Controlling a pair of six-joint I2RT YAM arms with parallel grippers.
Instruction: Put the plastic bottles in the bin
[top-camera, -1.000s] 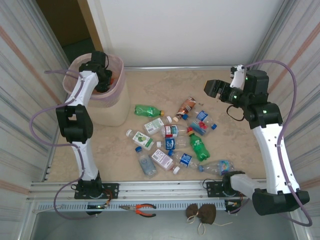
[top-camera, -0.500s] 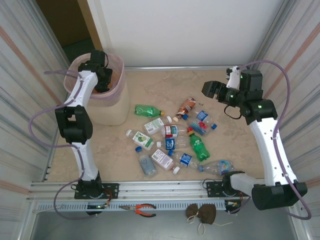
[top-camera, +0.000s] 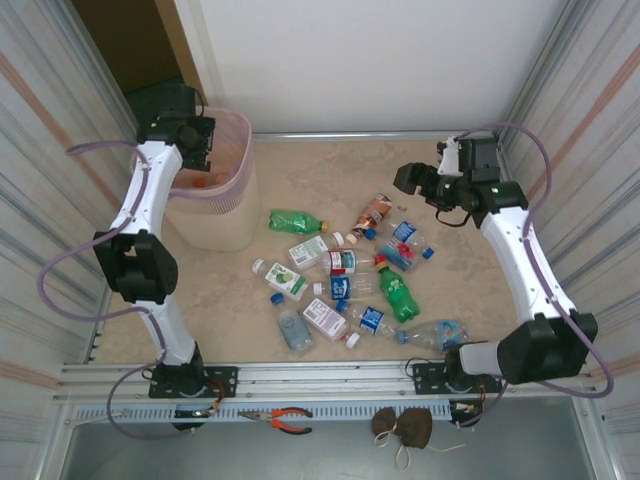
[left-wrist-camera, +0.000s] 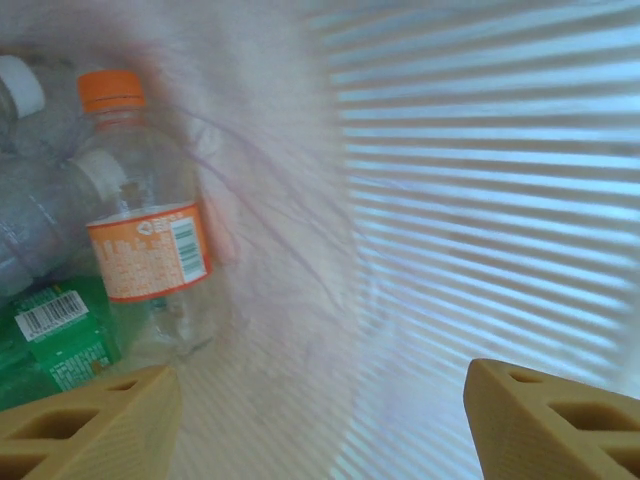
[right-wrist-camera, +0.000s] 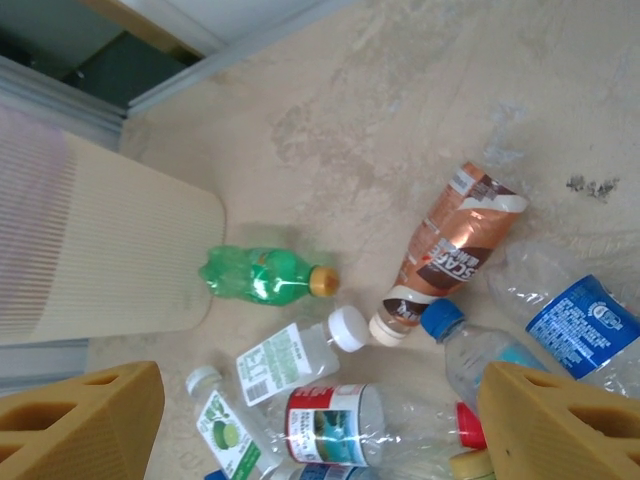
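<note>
Plastic bottles (top-camera: 350, 280), likely light, thin-walled and slippery, lie scattered on the bench (top-camera: 300, 180), a few in the bin (top-camera: 215, 228), best gripped across the labelled waist; left hand (left-wrist-camera: 320, 415) over the bin and right hand (right-wrist-camera: 318, 425) above the scatter both gape wide, empty

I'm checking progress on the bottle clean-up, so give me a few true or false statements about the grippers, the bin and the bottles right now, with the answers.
1. The left gripper hangs over the bin with its jaws open and nothing between them. True.
2. The bin is empty. False: it holds at least an orange-capped bottle and a green-labelled bottle.
3. The right gripper is clamped on the brown bottle. False: its jaws are open and empty, and that bottle lies on the table.
4. A green bottle lies on its side on the table near the bin. True.
</note>
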